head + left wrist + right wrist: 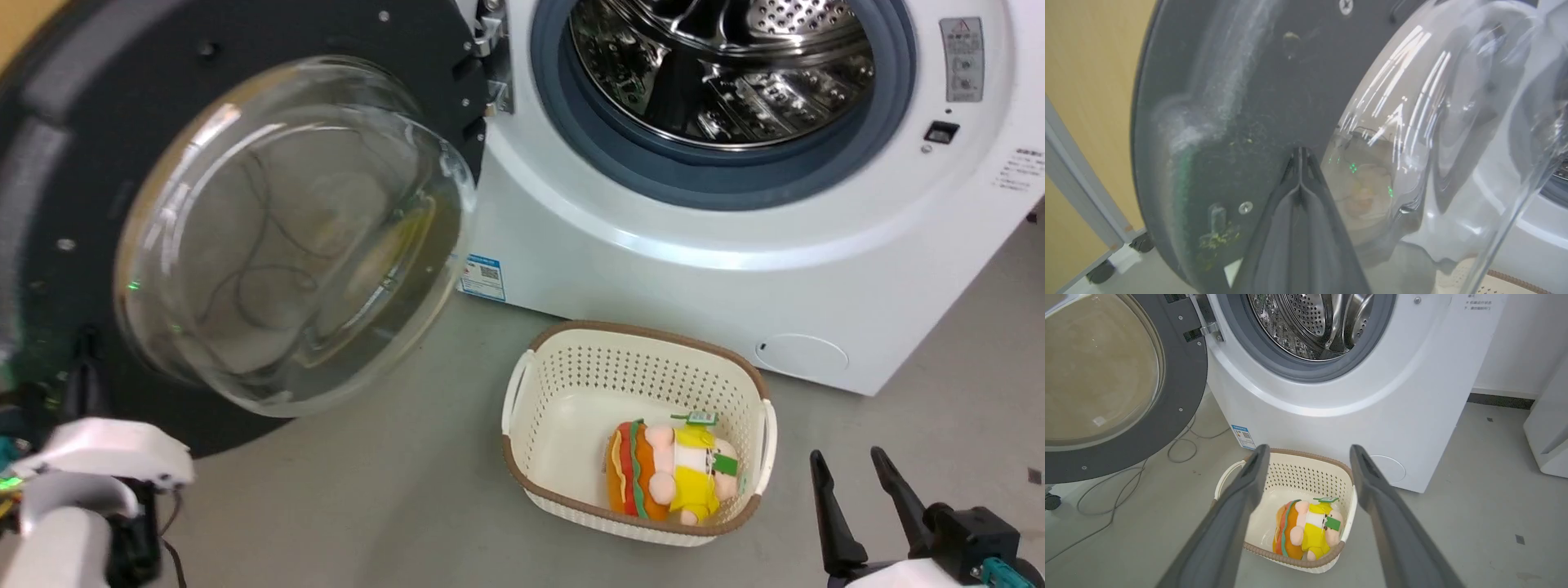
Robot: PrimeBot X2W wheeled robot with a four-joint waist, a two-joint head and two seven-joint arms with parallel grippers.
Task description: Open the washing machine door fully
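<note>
Just before the washing machine point(653, 269), cream basket point(637, 329), plush toy point(665, 478) inside.

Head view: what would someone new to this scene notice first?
The large round black door with its bulging clear glass bowl stands swung open on the left, beside the shiny perforated steel drum of the white front-loading washing machine at upper right. On the grey floor before the machine sits a cream perforated plastic basket with a brown rim, holding an orange, yellow and pink plush toy.
</note>
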